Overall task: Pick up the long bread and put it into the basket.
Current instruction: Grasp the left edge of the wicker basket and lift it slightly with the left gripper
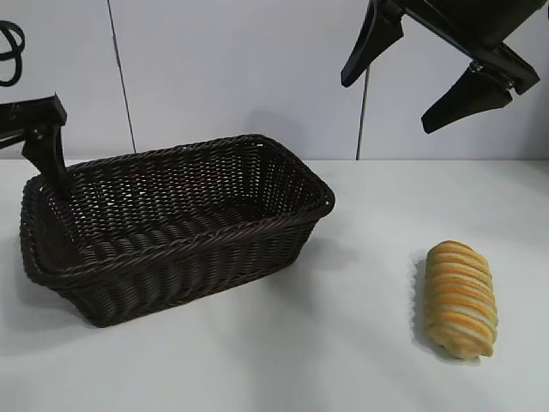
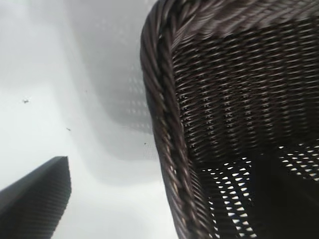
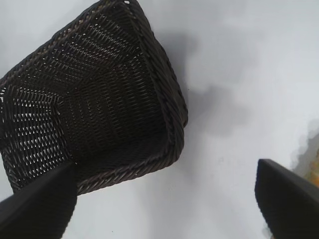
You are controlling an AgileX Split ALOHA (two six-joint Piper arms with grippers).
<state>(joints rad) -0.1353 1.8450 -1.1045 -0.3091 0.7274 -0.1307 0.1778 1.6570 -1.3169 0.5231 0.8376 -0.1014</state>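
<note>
The long bread (image 1: 461, 297), golden with orange and cream ridges, lies on the white table at the front right. A sliver of it shows at the edge of the right wrist view (image 3: 315, 169). The basket (image 1: 180, 236), dark brown wicker, stands left of centre and is empty. My right gripper (image 1: 386, 105) hangs open and empty high above the table, above and a little left of the bread. In its wrist view (image 3: 164, 199) the basket (image 3: 169, 99) lies beyond it. My left gripper (image 1: 43, 159) is open at the basket's left end, its fingers either side of the rim (image 2: 159, 99).
The white table (image 1: 360, 343) runs between the basket and the bread. A pale wall with vertical seams stands behind. A black cable loop (image 1: 9, 51) hangs at the far left.
</note>
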